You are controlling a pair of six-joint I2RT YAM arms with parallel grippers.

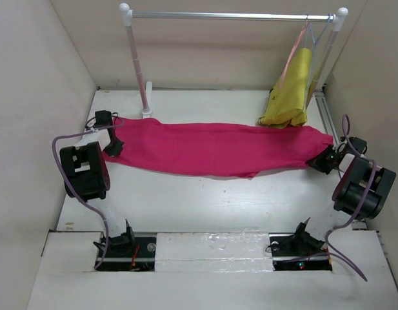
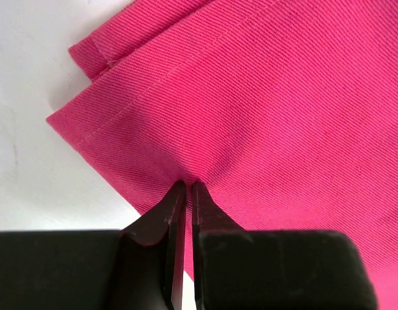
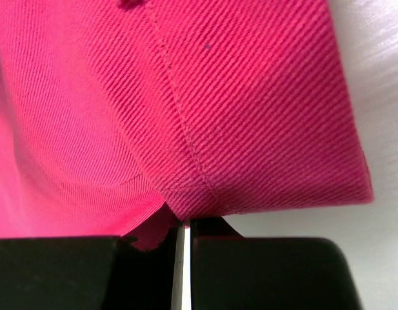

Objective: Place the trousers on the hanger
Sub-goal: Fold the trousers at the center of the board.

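Left tool [image 2: 188, 185] and right tool [image 3: 184, 223] each pinch opposite ends of the trousers [image 1: 218, 150].

Magenta-pink trousers [image 1: 218, 148], mustard-yellow garment [image 1: 292, 90]

Left pincer [image 1: 113, 147] clamped on trousers [image 1: 211, 148] at 9 o'clock; right pincer [image 1: 321, 161] clamped at 3 o'clock; arms splayed outward.

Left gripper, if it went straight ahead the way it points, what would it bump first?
The trousers. The left gripper is shut on their edge, so going straight on it would most likely just push into more of that pink cloth and bunch it up.
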